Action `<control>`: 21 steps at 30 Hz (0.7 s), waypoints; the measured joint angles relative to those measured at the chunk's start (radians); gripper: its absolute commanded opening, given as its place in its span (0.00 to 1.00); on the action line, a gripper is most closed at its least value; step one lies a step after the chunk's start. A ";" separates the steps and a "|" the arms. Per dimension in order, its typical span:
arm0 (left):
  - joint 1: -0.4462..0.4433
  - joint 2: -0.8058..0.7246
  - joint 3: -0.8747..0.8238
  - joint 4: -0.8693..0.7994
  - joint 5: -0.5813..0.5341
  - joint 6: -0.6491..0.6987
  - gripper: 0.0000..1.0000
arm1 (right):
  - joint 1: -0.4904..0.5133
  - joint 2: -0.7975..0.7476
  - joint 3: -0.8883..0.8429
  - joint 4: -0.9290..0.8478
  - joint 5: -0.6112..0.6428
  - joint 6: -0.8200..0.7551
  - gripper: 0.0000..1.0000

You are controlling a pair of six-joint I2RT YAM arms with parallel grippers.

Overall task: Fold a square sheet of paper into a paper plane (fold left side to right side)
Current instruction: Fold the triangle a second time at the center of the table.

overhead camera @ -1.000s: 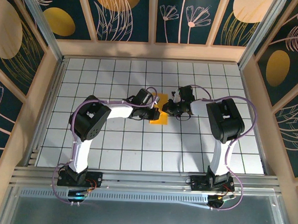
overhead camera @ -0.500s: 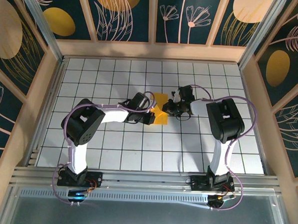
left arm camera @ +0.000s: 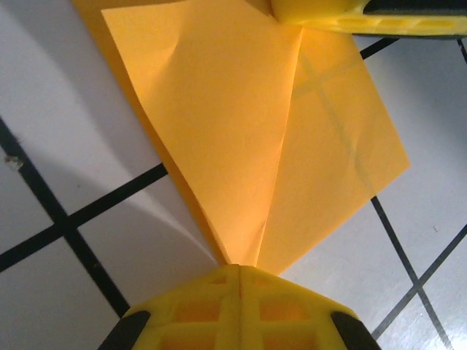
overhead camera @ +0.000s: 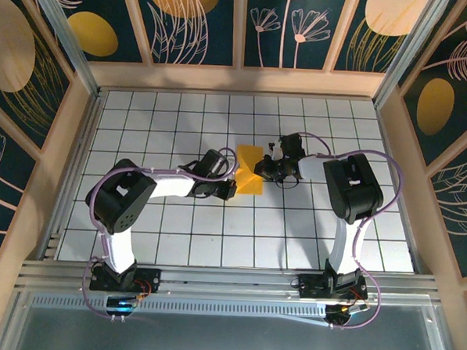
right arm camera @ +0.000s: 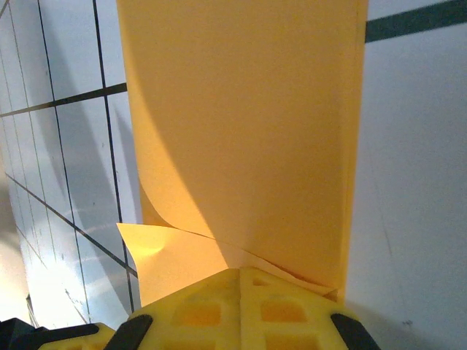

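Overhead, a folded orange paper (overhead camera: 250, 162) lies near the middle of the white gridded table (overhead camera: 137, 217), with one claw on each side of it. On the left, the left claw (overhead camera: 231, 190) is pinched closed on the paper's near left corner. Its wrist view shows a creased flap fanning out from the closed claw (left arm camera: 237, 273), raised off the table. On the right, the right claw (overhead camera: 261, 172) is clamped closed on the paper's right edge, and a lower layer curls out beside it in its wrist view.
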 measured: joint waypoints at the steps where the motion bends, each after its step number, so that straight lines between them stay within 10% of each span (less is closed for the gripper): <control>1: 0.000 -0.003 -0.005 0.002 -0.002 0.000 0.01 | 0.000 0.000 0.001 -0.001 0.000 0.000 0.00; 6: 0.000 -0.032 -0.037 0.004 -0.002 -0.001 0.07 | 0.000 0.000 0.010 -0.016 0.000 -0.010 0.00; 21: 0.092 -0.232 -0.096 0.138 0.006 -0.172 0.45 | -0.053 -0.172 0.003 -0.026 0.068 -0.043 0.65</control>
